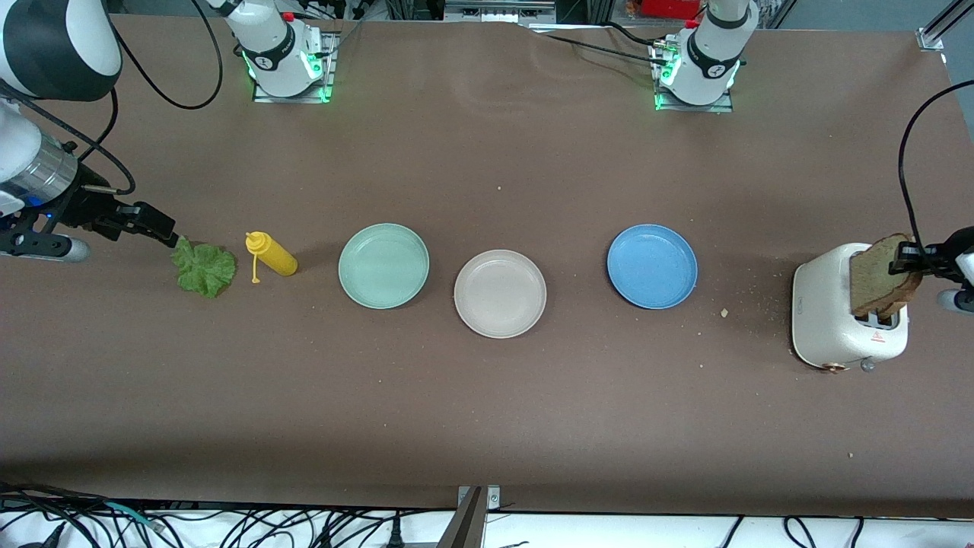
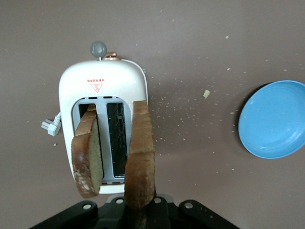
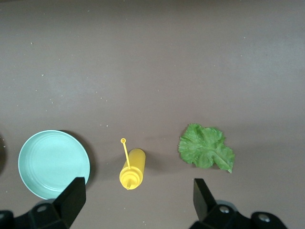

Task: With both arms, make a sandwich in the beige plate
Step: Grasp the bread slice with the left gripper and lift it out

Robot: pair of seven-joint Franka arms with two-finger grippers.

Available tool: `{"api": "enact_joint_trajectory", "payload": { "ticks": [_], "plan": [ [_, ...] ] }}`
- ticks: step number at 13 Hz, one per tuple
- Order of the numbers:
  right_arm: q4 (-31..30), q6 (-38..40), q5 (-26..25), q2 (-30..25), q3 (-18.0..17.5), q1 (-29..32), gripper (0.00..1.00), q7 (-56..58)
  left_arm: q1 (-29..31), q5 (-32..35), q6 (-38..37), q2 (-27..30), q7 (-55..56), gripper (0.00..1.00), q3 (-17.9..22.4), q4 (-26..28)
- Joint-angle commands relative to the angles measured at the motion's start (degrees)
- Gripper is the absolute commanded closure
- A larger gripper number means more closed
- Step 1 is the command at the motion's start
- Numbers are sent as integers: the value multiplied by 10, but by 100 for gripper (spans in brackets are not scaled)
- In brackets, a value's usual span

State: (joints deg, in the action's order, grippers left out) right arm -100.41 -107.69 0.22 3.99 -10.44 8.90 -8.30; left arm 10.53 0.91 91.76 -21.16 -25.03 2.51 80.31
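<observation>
The beige plate (image 1: 500,294) lies empty at mid-table, between a mint-green plate and a blue plate. My left gripper (image 1: 910,258) is shut on a brown bread slice (image 1: 881,275) and holds it upright over the white toaster (image 1: 825,312). In the left wrist view the gripper (image 2: 141,206) clamps this slice (image 2: 141,157), and a second slice (image 2: 88,160) stands in the other slot of the toaster (image 2: 102,88). My right gripper (image 1: 152,224) is open and empty, over the table beside the green lettuce leaf (image 1: 204,268). In the right wrist view the gripper (image 3: 137,198) is open, with the lettuce (image 3: 206,147) apart from it.
A yellow squeeze bottle (image 1: 272,255) lies between the lettuce and the mint-green plate (image 1: 383,266). The blue plate (image 1: 652,266) lies between the beige plate and the toaster. Crumbs are scattered on the table near the toaster.
</observation>
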Motion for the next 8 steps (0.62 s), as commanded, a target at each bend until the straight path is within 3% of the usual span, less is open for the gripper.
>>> {"api": "enact_joint_trajectory", "payload": {
  "ticks": [1, 4, 8],
  "plan": [
    [7, 9, 3, 1, -2, 4, 0, 3, -15, -14, -23, -2, -9, 100, 0, -39],
    [7, 12, 3, 1, -2, 4, 0, 2, -72, -46, -23, -4, 97, 100, 2, -40],
    [7, 13, 3, 1, -2, 4, 0, 2, -146, -184, -22, -58, 141, 100, 3, -39]
  ]
}}
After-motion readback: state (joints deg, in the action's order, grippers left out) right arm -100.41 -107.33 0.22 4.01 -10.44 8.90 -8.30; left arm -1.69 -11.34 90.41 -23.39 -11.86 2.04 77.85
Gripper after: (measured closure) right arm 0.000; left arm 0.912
